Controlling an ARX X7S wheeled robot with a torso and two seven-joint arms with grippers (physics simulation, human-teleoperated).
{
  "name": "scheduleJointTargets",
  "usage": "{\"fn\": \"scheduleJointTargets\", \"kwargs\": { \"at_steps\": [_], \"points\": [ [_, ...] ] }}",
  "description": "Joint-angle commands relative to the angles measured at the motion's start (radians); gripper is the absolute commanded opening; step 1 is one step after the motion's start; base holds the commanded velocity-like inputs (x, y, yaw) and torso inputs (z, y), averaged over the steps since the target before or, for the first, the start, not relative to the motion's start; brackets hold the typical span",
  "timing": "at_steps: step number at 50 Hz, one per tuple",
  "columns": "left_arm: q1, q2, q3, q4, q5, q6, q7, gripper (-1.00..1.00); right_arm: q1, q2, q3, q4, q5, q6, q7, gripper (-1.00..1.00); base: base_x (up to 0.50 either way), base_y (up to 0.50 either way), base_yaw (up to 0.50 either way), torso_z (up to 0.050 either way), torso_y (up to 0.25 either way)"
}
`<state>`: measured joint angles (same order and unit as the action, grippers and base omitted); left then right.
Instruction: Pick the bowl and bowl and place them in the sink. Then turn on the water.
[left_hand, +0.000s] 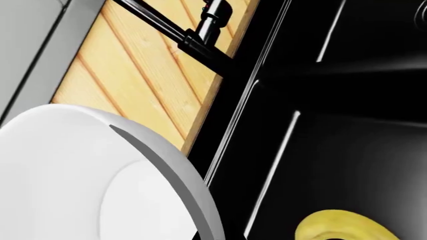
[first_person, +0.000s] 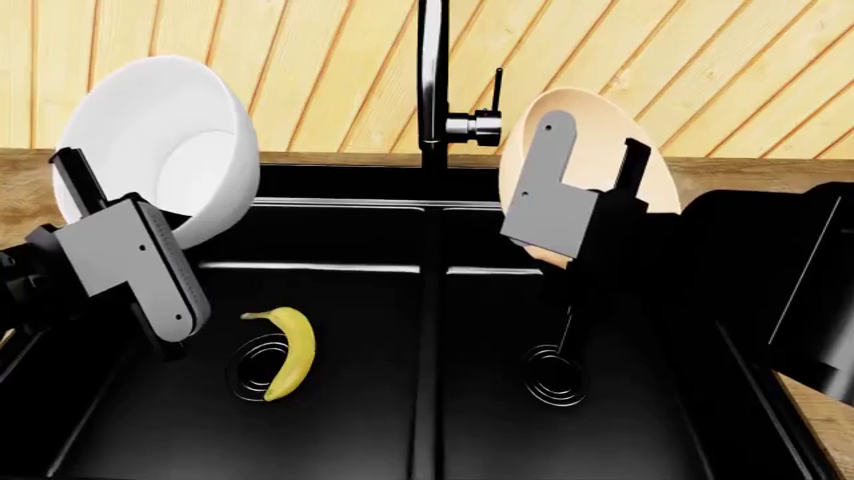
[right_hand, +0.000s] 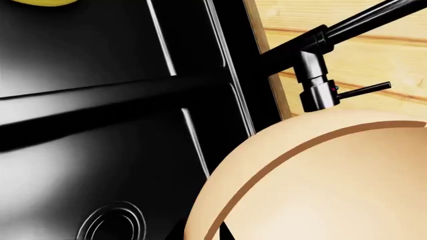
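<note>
Above the sink (first_person: 427, 205), left jaws (first_person: 80, 190) clench the white bowl (first_person: 160, 140) at upper left, right jaws (first_person: 594, 205) the tan bowl (first_person: 587, 160); dropped now, white could strike the banana (first_person: 287, 350), tan the right basin.

A wall of pale diagonal wooden planks (first_person: 694, 60) rises behind a brown wood-grain countertop (first_person: 754, 170). Even, bright light falls across both. A plain grey panel (left_hand: 30, 35) borders the planks.

text on glossy white round bowl (first_person: 160, 140): nope, blank
text on pale peach-tan round bowl (first_person: 601, 130): nothing either
labels on black double-basin sink (first_person: 441, 215): none readable
brand on tall dark metal faucet (first_person: 431, 70): can't spot any
</note>
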<state>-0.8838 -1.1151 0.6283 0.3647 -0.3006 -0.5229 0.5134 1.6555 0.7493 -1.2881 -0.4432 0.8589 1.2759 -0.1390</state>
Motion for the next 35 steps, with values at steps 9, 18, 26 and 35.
{"fn": "scheduleJointTargets", "kwargs": {
  "at_steps": [9,18,26,35],
  "points": [
    [-0.005,0.002,-0.018,-0.004,-0.001,0.047,-0.004,-1.0,0.004,0.006,0.004,0.001,-0.038,-0.006,0.007,-1.0,0.0,0.0,0.0,0.0,0.001],
    [-0.029,0.035,0.013,-0.042,0.037,0.035,0.016,-1.0,0.003,-0.009,-0.004,0.04,-0.043,-0.023,-0.014,-1.0,0.0,0.0,0.0,0.0,0.001],
    [-0.061,0.063,0.063,-0.095,0.106,0.02,0.045,-1.0,-0.034,-0.019,0.027,0.128,-0.02,-0.058,-0.027,-1.0,0.0,0.0,0.0,0.001,0.001],
    [-0.092,0.075,0.103,-0.112,0.164,0.003,0.072,-1.0,-0.086,-0.023,0.113,0.199,0.055,-0.1,-0.022,-1.0,0.0,0.0,0.0,0.0,0.001]
  ]
}}
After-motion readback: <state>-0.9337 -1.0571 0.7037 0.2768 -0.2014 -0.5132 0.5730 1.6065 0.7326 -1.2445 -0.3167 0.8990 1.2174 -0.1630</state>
